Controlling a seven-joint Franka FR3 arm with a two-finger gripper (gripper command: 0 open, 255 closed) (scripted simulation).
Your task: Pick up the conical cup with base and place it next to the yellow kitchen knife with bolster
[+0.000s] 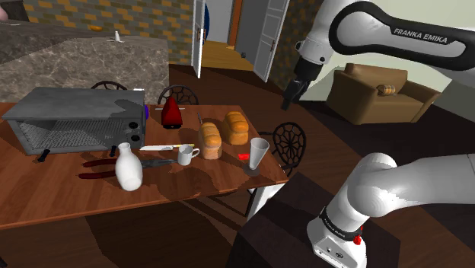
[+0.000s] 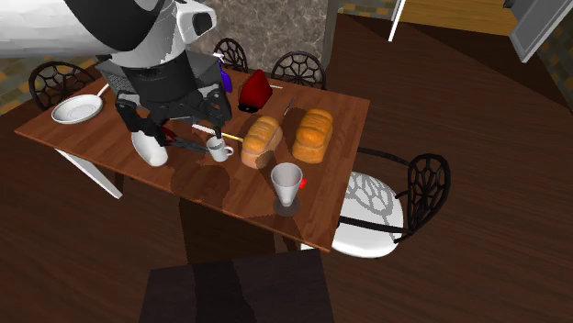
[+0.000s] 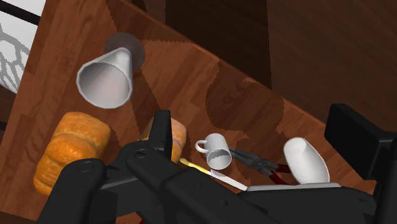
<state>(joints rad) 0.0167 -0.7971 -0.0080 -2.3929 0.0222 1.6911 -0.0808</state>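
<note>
The conical cup (image 1: 259,151) is pale grey and stands upright on a dark round base at the table's end nearest the stand, beside a small red thing. The second exterior view has the cup (image 2: 287,182) in front of two bread loaves. The knife (image 1: 164,148), with a pale blade and yellow handle, lies near the white mug (image 1: 185,155). My gripper (image 1: 291,97) hangs high above that end of the table, open and holding nothing. In the wrist view the cup (image 3: 105,79) lies beyond the gripper (image 3: 254,124), and the knife (image 3: 216,177) lies by the mug (image 3: 216,154).
Two bread loaves (image 2: 286,138) lie between the cup and the knife. A white vase (image 1: 128,166), red-handled pliers (image 1: 99,169), a red object (image 1: 172,113) and a grey toaster oven (image 1: 76,118) share the wooden table (image 1: 221,179). A chair (image 2: 395,197) stands at the cup's end.
</note>
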